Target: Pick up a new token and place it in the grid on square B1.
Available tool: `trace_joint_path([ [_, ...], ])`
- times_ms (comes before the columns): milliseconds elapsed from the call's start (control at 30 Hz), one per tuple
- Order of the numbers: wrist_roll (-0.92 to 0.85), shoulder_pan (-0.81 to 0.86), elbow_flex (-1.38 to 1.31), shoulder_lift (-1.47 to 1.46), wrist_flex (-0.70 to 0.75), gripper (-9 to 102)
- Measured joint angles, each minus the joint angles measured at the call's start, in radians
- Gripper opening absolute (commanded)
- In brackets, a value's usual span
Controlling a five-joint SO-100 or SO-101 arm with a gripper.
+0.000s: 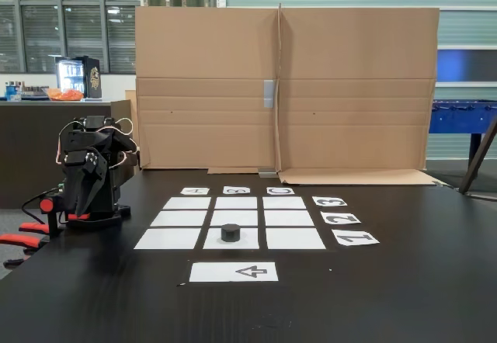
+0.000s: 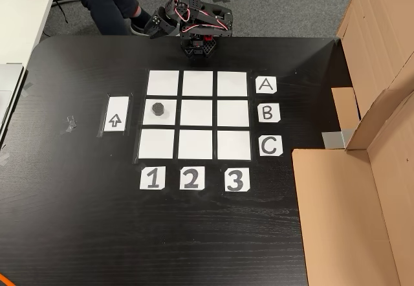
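Token (image 2: 158, 109) sits on square B1 (image 2: 169, 120); fingers' opening cannot be told.

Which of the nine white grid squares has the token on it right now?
Square B1: the cell in the B row and the column marked 1, next to the arrow sheet. The token sits on it; the other eight are bare.

Setting: office or lab common area | large glazed windows (image 1: 58, 21) spanning upper left | foosball table (image 1: 463, 116) standing at right | grey carpet (image 2: 284, 4) covering floor at top
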Motion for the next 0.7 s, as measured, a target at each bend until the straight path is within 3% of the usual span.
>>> trace_joint_path([
  [700,-0.021,-0.009,0.000,0.000,0.000,7],
])
